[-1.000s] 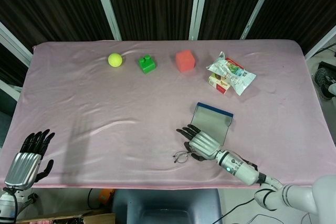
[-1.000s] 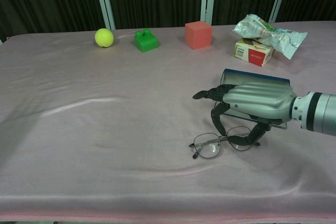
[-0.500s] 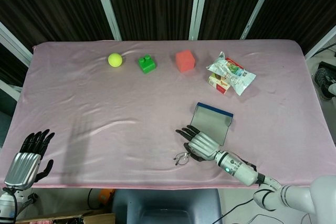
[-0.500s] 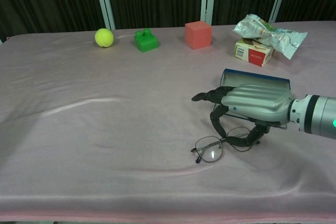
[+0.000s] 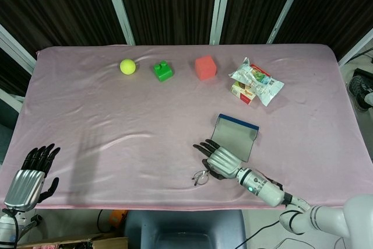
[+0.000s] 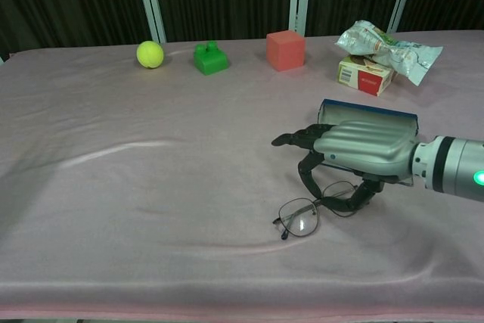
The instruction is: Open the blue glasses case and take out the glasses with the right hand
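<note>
Dark vertical blinds with pale window posts are running behind a tabletop [image 5: 87, 115] draped in a pink cloth. Near its front edge the right robot hand [image 5: 218, 160] [image 6: 355, 153] is hovering palm down, its dark fingers [image 6: 296, 138] reaching out ahead while the thumb and a curled finger are pinching the bridge of the glasses [image 5: 201, 176] [image 6: 306, 215]. These wire-rimmed glasses are lying out on the cloth just below and in front of that robot hand, one lens sticking out past the fingertips, the other partly hidden under the palm. Whether the frame is lifting off the cloth cannot be told.

Directly behind the right robot hand, the blue glasses case [image 5: 235, 136] [image 6: 370, 108] is lying open, its grey lining facing up in the head view and its blue rim showing past the knuckles in the chest view.

Far beyond the robot hand, along the back of the tabletop, a yellow tennis ball [image 5: 127, 66] [image 6: 150, 54], a green toy brick [image 5: 162, 71] [image 6: 209, 59], a red cube [image 5: 205, 67] [image 6: 285, 50] and a crinkled snack bag [image 5: 256, 81] [image 6: 386, 47] resting on a small red-and-white box [image 6: 364, 75] are sitting in a row.

Well off to the side, at the near corner, the left robot hand [image 5: 29, 179] is idling empty, fingers extended and slightly apart, above the cloth.
</note>
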Available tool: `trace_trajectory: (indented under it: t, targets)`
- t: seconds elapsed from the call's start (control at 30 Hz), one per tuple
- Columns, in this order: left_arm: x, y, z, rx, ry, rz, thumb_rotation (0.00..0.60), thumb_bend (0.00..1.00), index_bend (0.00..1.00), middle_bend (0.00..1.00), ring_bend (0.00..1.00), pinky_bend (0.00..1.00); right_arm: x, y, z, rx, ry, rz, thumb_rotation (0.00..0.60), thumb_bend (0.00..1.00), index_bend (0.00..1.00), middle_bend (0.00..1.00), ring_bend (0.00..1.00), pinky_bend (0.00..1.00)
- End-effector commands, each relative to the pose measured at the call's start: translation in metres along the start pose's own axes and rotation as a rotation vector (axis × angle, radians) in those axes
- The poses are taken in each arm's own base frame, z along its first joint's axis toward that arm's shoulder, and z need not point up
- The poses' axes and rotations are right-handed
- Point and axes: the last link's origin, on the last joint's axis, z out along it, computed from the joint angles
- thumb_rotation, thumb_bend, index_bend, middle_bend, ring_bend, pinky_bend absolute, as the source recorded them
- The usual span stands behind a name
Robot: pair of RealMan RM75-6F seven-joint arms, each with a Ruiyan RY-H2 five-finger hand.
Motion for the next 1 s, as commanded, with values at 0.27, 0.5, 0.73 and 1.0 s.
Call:
trace_trajectory:
  t: [0.27,0.5,0.73,1.0]
  targets:
    - [0.001,-0.001,0.0,0.001,0.002,-0.003,0.6,0.41,0.0,0.0,0.0,0.05,0.0,-0.005,0.004,0.011,0.002,-0.035,0.6,0.67,0.73,0.06,0.0,0.0]
    - [0.002,-0.001,-0.001,0.001,0.005,-0.005,0.6,0.41,0.0,0.0,0.0,0.05,0.003,-0.01,0.008,0.015,0.018,-0.038,0.6,0.67,0.75,0.07,0.0,0.0]
    - [0.002,-0.002,-0.001,0.002,0.008,-0.007,0.6,0.41,0.0,0.0,0.0,0.05,0.003,-0.015,0.015,0.014,0.038,-0.037,0.6,0.67,0.77,0.08,0.0,0.0]
    - [0.003,-0.003,-0.001,0.004,0.011,-0.011,0.6,0.41,0.0,0.0,0.0,0.05,0.007,-0.018,0.024,-0.002,0.087,-0.019,0.6,0.67,0.78,0.1,0.0,0.0]
